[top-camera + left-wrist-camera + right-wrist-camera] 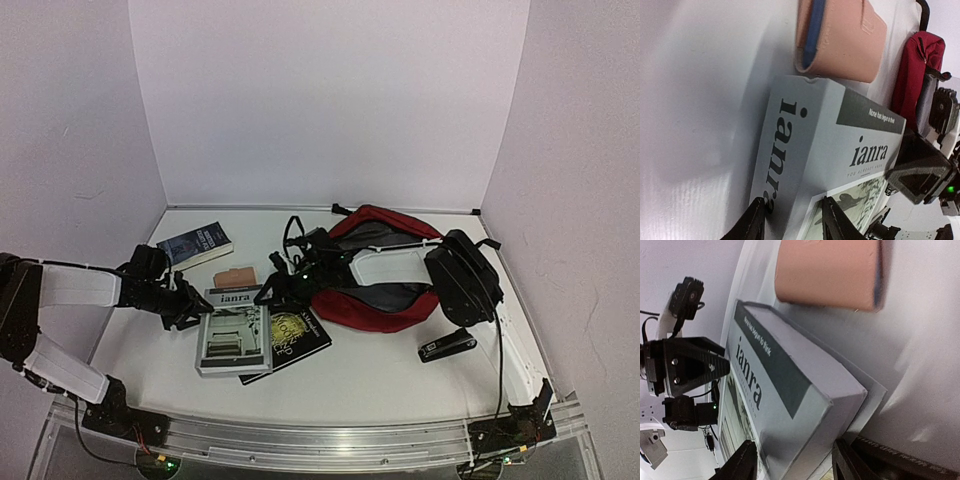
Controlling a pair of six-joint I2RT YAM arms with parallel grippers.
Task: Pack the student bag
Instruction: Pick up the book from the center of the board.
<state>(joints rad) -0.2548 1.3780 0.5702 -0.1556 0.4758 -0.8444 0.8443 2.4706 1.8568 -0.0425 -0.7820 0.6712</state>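
Note:
The student bag point(372, 312), dark red with grey lining, lies open at the table's centre right; its red side also shows in the left wrist view point(912, 75). Left of it a grey book titled "ianra" point(234, 328) rests partly on a black book point(296, 338). My left gripper point(195, 305) is at that grey book's point(840, 150) left edge. The left gripper point(792, 222) has one finger against the spine and one on the cover. My right gripper point(272, 290) reaches over the bag. The right gripper point(796, 462) stands astride the grey book's point(790, 390) far right corner, fingers closed on it.
A pink pouch with a blue edge point(237, 275) lies just behind the grey book. A dark blue book point(195, 243) sits at the back left. A small black device point(447, 346) lies in front of the bag, near the right wall.

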